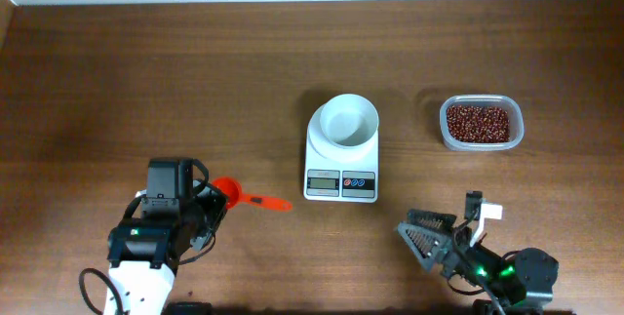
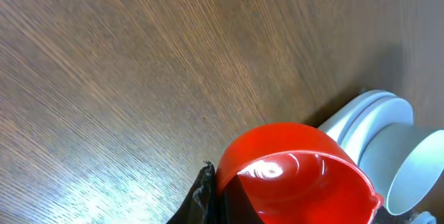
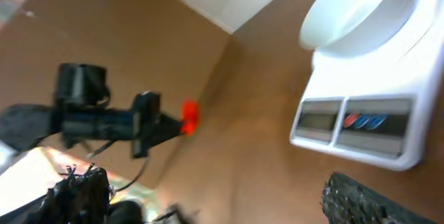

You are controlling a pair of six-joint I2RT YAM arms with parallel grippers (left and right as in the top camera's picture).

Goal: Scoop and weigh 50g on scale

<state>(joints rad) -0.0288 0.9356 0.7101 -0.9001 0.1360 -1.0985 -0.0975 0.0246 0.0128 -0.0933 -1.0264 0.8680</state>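
A brown wood-grain worktop (image 1: 146, 81) carries everything. Near its middle a small white digital kitchen scale (image 1: 341, 166) is set, its grey display and blue and red buttons turned toward the arms; the display's figures are too small to be read. To the right of the scale and well apart from it, a clear plastic rounded-rectangular tub (image 1: 442, 126) is filled with red-brown beans (image 1: 478, 123). A round white bowl (image 1: 348, 120) is seated on the scale's platform and is seen empty. Left of the scale, a red plastic scoop (image 1: 230, 191) is pinched at its cup by the left end effector (image 1: 216, 198), whose fingers are pressed together on it, with the handle pointed toward the scale. The left arm is reached in from the near left edge. The right end effector (image 1: 419, 232) is held raised at the near right, in front of the scale, its fingers spread wide around nothing.
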